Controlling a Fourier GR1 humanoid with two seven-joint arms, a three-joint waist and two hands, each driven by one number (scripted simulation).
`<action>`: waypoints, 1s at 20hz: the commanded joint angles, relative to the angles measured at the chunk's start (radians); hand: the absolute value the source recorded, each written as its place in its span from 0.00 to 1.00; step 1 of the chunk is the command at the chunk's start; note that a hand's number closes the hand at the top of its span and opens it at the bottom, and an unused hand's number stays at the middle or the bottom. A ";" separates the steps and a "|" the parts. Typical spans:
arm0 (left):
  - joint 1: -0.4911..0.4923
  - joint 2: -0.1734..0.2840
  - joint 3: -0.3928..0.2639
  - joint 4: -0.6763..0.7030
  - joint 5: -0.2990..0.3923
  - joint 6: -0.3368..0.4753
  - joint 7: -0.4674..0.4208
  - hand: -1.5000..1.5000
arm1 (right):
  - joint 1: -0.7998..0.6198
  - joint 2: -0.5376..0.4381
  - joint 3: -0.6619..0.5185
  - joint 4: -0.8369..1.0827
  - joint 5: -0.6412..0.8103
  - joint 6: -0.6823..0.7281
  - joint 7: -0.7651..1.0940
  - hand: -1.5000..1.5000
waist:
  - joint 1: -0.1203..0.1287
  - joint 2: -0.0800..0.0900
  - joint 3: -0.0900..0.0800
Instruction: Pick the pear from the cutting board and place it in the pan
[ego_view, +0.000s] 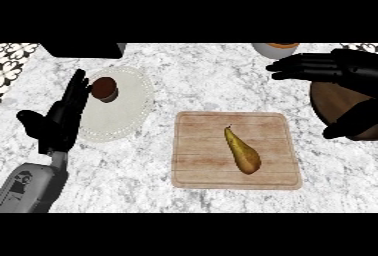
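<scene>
Nearest, the pear (243, 153) lies lengthwise near-to-far on the cutting board (199, 170), near-left of the spread, empty right hand (325, 67); left hand (63, 117) rests open.

The cutting board (236, 150) lies in the middle of the counter (207, 75) before me, and the pear (243, 152) lies on it, right of its centre, stem pointing away. Left of the board sits a plate (122, 112) with a cupcake (104, 89) on its far part. My left hand (63, 117) rests at the plate's left edge. My right hand (325, 67) hangs over the pan (336, 102), right of the board. A bowl (275, 49) stands behind, at the far edge.
</scene>
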 joint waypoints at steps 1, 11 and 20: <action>0.006 -0.018 0.001 -0.009 -0.026 0.009 0.013 0.50 | -0.123 0.061 0.024 0.004 0.031 0.100 0.035 0.00 | -0.010 -0.004 0.000; 0.018 -0.025 0.057 -0.007 -0.035 -0.027 0.014 0.50 | -0.117 0.222 0.102 -0.089 0.093 0.141 0.154 0.00 | -0.023 -0.005 0.000; 0.006 -0.055 0.065 -0.021 -0.079 -0.029 0.062 0.50 | 0.059 0.184 0.109 -0.300 0.131 0.213 0.232 0.00 | -0.032 -0.007 0.000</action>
